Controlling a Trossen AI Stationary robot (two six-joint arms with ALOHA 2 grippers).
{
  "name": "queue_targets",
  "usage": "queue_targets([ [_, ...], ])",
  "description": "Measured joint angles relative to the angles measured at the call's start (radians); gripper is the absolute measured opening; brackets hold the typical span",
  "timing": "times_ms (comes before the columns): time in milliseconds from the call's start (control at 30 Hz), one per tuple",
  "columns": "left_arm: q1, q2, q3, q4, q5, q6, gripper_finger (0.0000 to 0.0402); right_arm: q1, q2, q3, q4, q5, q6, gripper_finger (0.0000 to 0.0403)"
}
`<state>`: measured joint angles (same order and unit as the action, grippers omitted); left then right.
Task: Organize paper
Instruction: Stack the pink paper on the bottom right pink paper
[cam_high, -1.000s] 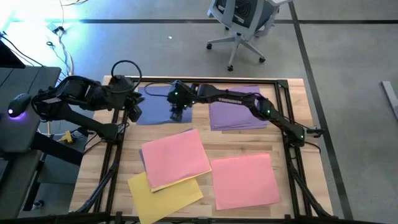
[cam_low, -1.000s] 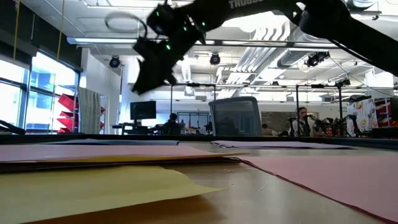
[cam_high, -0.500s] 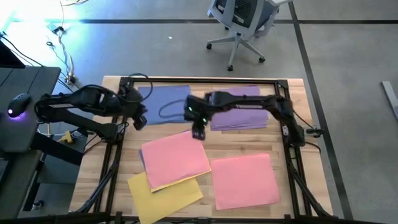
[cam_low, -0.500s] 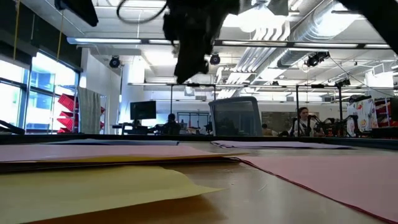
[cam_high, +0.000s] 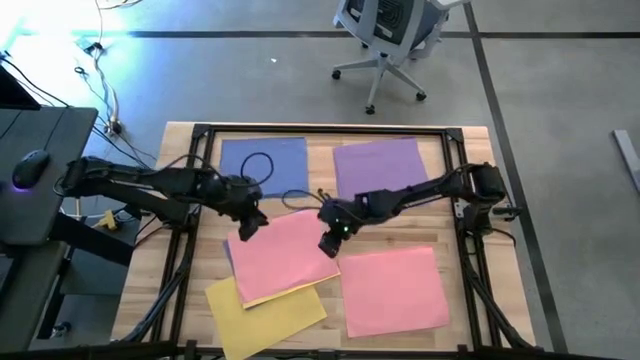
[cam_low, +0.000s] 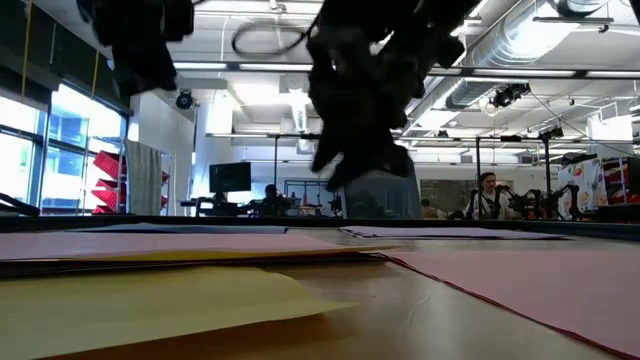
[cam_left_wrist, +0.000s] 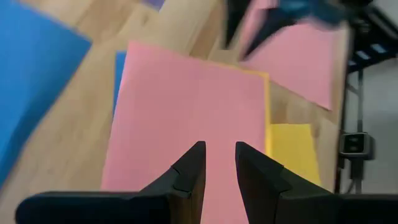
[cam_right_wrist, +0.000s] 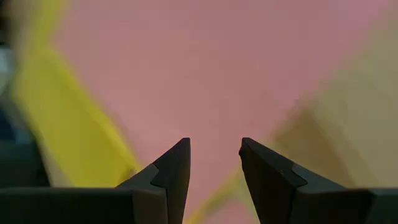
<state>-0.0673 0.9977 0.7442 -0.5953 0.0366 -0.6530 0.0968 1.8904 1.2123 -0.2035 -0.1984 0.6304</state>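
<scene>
Pink paper fills the gap between my right gripper's (cam_right_wrist: 214, 162) parted, empty fingers; it hangs over the right edge of the tilted pink sheet (cam_high: 282, 254). My left gripper (cam_high: 247, 222), fingers slightly apart and holding nothing, hovers at that sheet's far left corner. Under the sheet lies a yellow sheet (cam_high: 265, 302); right of it another pink sheet (cam_high: 395, 290); beyond it, blue (cam_high: 264, 160) and purple (cam_high: 380, 170) sheets on the wooden table (cam_high: 470, 270).
</scene>
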Motion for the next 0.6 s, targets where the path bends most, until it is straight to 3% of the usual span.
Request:
queue_targets([
  [200,0.003,0.058,-0.144,0.149,-0.068,-0.106,0.0065,0.111,0.012,-0.008,0.125,0.076,-0.464,0.0169],
  [333,0.029,0.131,-0.229,0.317,-0.08,-0.157,0.0065,0.197,0.038,-0.008,0.153,0.226,-0.672,0.0193],
  [600,0.055,0.32,-0.271,0.533,-0.071,-0.149,0.0064,0.296,0.131,-0.008,0.228,0.407,-0.746,0.0213],
])
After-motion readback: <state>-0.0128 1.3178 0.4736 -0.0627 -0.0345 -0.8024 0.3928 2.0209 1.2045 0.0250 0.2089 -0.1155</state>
